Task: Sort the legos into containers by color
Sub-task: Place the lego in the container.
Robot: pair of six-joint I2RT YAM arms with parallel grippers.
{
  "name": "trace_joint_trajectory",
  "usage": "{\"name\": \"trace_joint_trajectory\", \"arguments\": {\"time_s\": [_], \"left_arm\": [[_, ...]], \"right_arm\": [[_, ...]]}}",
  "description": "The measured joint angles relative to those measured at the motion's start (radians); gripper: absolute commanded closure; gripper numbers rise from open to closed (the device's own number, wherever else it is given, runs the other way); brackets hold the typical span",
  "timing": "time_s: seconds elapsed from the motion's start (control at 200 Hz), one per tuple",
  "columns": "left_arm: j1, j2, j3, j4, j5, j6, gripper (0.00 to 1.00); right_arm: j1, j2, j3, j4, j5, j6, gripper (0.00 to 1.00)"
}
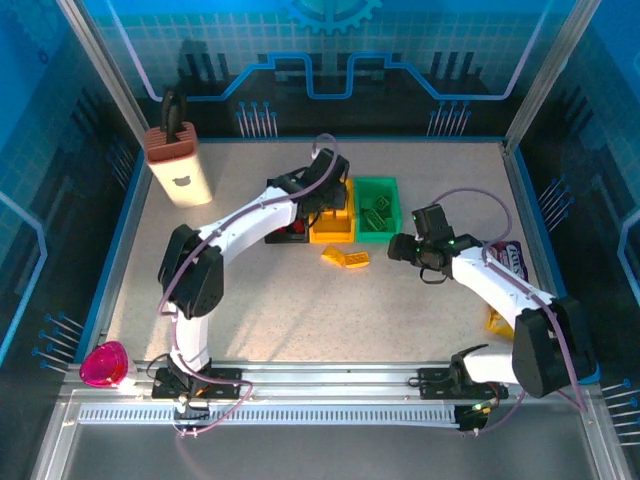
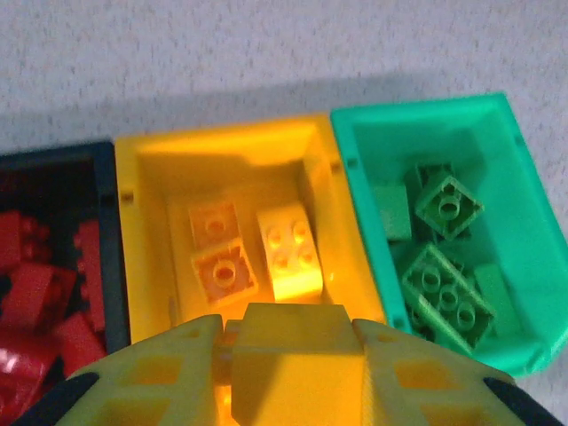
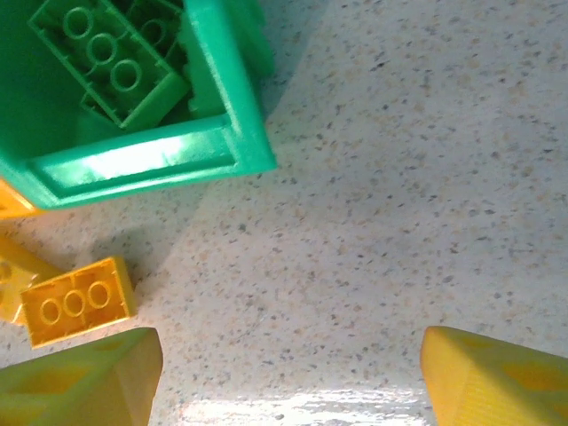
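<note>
Three bins stand in a row: black bin (image 2: pixel 106 177) with red legos (image 2: pixel 40 293), yellow bin (image 2: pixel 222 146) with yellow legos (image 2: pixel 288 248), green bin (image 2: pixel 426 124) with green legos (image 2: pixel 439 288). My left gripper (image 2: pixel 288 355) hovers over the yellow bin (image 1: pixel 331 226), shut on a yellow lego (image 2: pixel 288 342). My right gripper (image 3: pixel 293 373) is open above bare table, just right of the green bin (image 3: pixel 151 160). Loose yellow legos (image 1: pixel 345 257) lie in front of the bins; one of these yellow legos (image 3: pixel 78 300) is by my right gripper's left finger. A yellow packet (image 1: pixel 497 321) lies under the right arm.
A tall beige box with a brown top (image 1: pixel 180 165) stands at the back left. A pink-purple packet (image 1: pixel 510 260) lies at the right, partly under the right arm. A pink object (image 1: pixel 104 364) sits at the front left edge.
</note>
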Motion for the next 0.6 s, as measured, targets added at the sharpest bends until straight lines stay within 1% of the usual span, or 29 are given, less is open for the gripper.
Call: {"name": "trace_joint_trajectory", "arguments": {"time_s": [0.07, 0.235, 0.29, 0.305, 0.355, 0.405, 0.435, 0.52, 0.6], "left_arm": [[0.014, 0.051, 0.047, -0.002, 0.001, 0.019, 0.65], [0.05, 0.164, 0.115, -0.024, 0.023, 0.04, 0.64], [0.066, 0.185, 0.123, -0.031, 0.031, 0.045, 0.61], [0.071, 0.19, 0.127, -0.035, 0.032, 0.047, 0.58], [0.084, 0.204, 0.142, -0.043, 0.039, 0.05, 0.4], [0.094, 0.209, 0.153, -0.046, 0.04, 0.05, 0.3], [0.1, 0.209, 0.158, -0.047, 0.042, 0.05, 0.27], [0.105, 0.204, 0.173, -0.055, 0.044, 0.066, 0.23], [0.101, 0.169, 0.145, -0.043, 0.055, 0.069, 0.2]], "right_arm": [[0.024, -0.013, -0.01, 0.008, -0.006, 0.0, 0.23], [0.074, -0.015, -0.013, 0.024, -0.013, 0.0, 0.23], [0.085, -0.015, -0.013, 0.026, -0.013, 0.0, 0.23], [0.087, -0.015, -0.013, 0.026, -0.013, 0.0, 0.23], [0.097, -0.015, -0.013, 0.03, -0.013, 0.0, 0.23], [0.103, -0.015, -0.013, 0.032, -0.013, 0.0, 0.22], [0.104, -0.015, -0.013, 0.034, -0.014, 0.0, 0.21], [0.122, -0.012, -0.013, 0.033, -0.006, 0.0, 0.18], [0.152, 0.007, -0.008, 0.034, -0.005, 0.0, 0.17]]}}
